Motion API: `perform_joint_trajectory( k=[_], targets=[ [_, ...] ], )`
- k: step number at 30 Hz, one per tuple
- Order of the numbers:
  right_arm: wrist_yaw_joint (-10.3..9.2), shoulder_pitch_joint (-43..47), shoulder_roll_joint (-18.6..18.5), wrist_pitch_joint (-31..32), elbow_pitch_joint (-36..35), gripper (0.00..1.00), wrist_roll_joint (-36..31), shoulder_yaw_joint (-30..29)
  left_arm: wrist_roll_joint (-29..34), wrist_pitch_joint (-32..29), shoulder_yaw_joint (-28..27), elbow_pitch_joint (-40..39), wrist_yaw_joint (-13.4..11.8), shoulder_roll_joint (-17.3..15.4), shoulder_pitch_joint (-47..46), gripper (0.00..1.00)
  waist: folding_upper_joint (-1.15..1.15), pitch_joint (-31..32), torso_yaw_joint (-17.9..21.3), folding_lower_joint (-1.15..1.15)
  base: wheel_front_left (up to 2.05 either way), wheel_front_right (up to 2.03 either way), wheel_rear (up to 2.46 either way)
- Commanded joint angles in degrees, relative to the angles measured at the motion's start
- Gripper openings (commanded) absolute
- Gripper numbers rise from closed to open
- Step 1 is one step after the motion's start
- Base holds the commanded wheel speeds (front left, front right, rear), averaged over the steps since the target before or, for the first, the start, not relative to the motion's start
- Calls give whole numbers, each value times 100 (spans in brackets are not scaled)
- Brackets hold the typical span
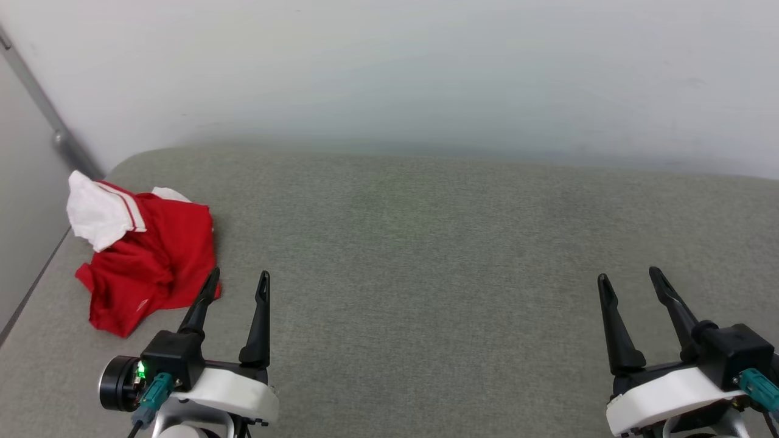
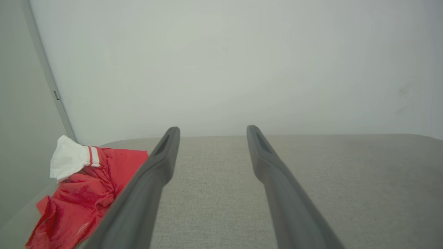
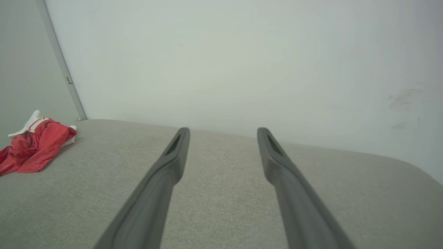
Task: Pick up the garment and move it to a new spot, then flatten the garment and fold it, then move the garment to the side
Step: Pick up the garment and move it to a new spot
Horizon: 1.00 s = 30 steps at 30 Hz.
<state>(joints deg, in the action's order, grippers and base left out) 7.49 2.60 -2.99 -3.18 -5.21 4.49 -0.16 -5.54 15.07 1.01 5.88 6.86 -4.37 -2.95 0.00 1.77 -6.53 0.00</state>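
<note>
The left pincer (image 1: 238, 274) and right pincer (image 1: 628, 274) each have two long, tapering dark fingers (image 1: 260, 322) on a black block (image 1: 173, 359) over a white shell (image 1: 228, 392). Behind the left pincer's block sit a lit green light (image 1: 141, 368), a teal plug (image 1: 155, 391) and a black round cap (image 1: 117, 383). A second teal plug (image 1: 758, 389) sits behind the right pincer.

Even, soft, bright light; faint shadows; wrist views slightly hazy w/ edge distortion.
</note>
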Motion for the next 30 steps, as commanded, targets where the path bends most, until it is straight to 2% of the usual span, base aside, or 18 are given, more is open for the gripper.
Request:
perform_joint_trajectory(
  k=[1,15,21,30],
  targets=[
    [0,-72,17,-23,-30,100,6,29,17,14,-30,7,0,19,-76,100,0,-19,-221,0,0,0,0],
    [0,-199,15,-42,-1,100,61,368,-10,13,-306,84,-19,44,-3,100,0,-57,-1717,0,0,0,0],
    [0,-271,14,-54,3,100,71,486,-45,14,-406,82,-12,67,41,100,0,-60,-2230,0,0,0,0],
    [0,-577,11,-30,127,100,115,719,-28,13,-633,-69,-53,93,136,100,0,-220,-2364,0,0,0,0]
  ],
)
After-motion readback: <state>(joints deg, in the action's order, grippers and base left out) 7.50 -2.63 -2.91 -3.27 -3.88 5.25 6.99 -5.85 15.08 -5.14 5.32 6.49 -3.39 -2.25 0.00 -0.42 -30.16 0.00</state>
